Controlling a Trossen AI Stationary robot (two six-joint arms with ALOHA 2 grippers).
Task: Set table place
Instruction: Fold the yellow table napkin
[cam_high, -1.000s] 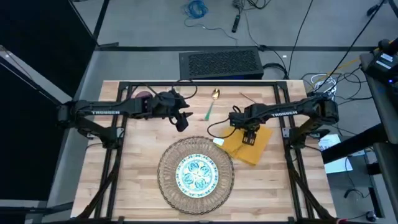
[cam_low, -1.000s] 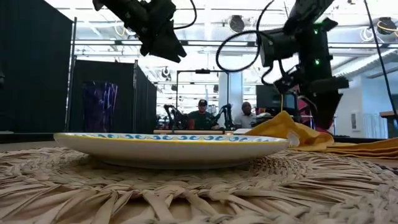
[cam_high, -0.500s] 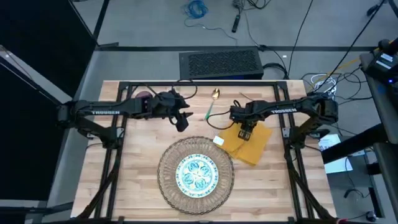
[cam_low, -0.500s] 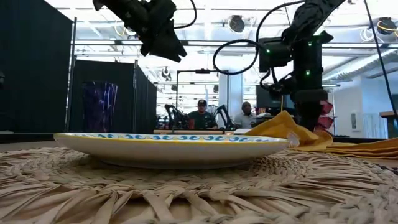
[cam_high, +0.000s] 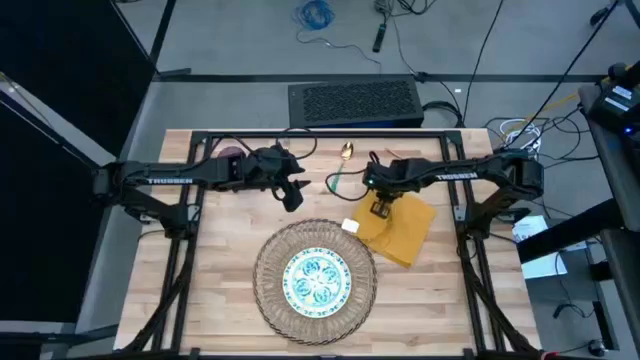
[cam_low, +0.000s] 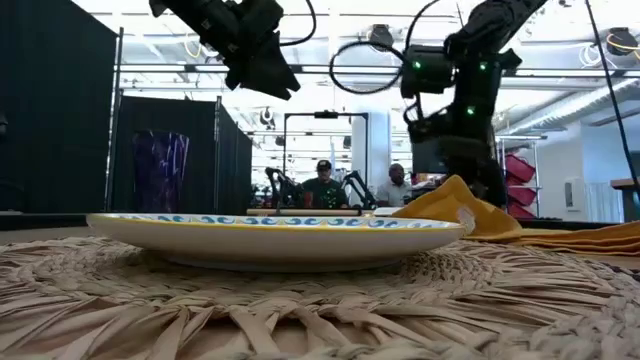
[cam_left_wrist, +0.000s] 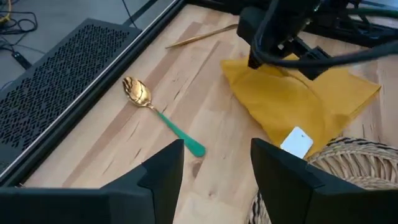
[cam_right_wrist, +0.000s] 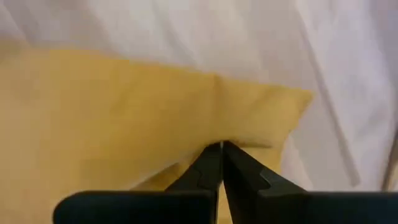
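Note:
The yellow napkin (cam_high: 405, 232) lies crumpled on the table (cam_high: 220, 290), to the right of the wicker mat (cam_high: 268, 300). Its white tag (cam_high: 350, 226) lies at the mat's rim. A white plate with a teal pattern (cam_high: 318, 280) rests in the middle of the mat. My right gripper (cam_high: 381, 207) is shut on the napkin's far left part. The teal-handled spoon (cam_high: 338, 172) and a thin gold piece (cam_high: 396, 155) lie near the table's far edge. My left gripper (cam_high: 293, 192) hangs open above the table, left of the spoon. The purple cup (cam_high: 232, 153) shows partly under the left arm. My right gripper pinches a raised fold of the napkin (cam_right_wrist: 219, 140) between its two fingertips, near the cloth's far left edge. The fingers come from above, pointing down. The rest of the napkin (cam_low: 560, 238) lies slack on the table.
A black metal frame (cam_high: 300, 133) runs around the table, and a black perforated box (cam_high: 352, 100) stands beyond the far edge. People sit in the room behind the table (cam_low: 322, 185). Bare wood shows on the near left and near right of the mat.
My right gripper has gone a little toward the table's left and far edge over the napkin, come down onto it and shut on a fold of the cloth. The napkin still lies where it was.

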